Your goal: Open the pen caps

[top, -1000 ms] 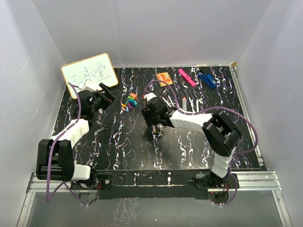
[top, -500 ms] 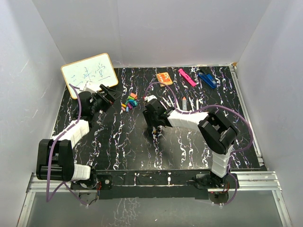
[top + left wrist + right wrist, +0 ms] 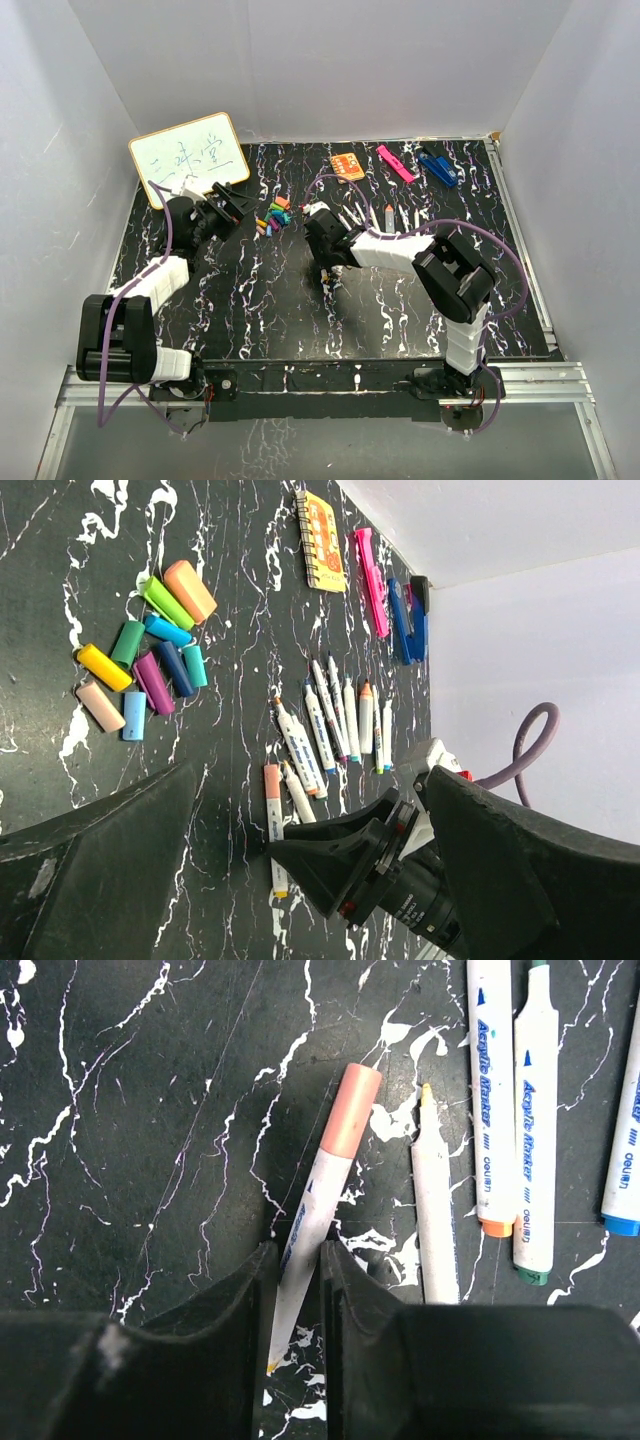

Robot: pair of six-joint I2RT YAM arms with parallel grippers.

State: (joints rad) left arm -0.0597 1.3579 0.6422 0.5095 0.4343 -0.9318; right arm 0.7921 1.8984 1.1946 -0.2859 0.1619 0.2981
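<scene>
A pile of loose coloured pen caps (image 3: 273,215) lies at the middle back of the mat; it also shows in the left wrist view (image 3: 150,660). A row of pens (image 3: 385,215) lies to its right. My right gripper (image 3: 328,280) points down at the mat and is shut on the white barrel of a pen (image 3: 318,1185) that still wears its salmon cap (image 3: 350,1110). The pen lies on the mat. An uncapped pen (image 3: 435,1220) lies just right of it. My left gripper (image 3: 232,197) is open and empty, left of the cap pile.
A whiteboard (image 3: 188,155) leans at the back left. An orange card (image 3: 347,166), a pink object (image 3: 395,163) and a blue clip (image 3: 437,166) lie at the back. More uncapped pens (image 3: 495,1110) lie right of the held one.
The right arm has moved slightly down while its gripper stays at the same pen. The left gripper has turned a little. The caps and pens have not moved.
</scene>
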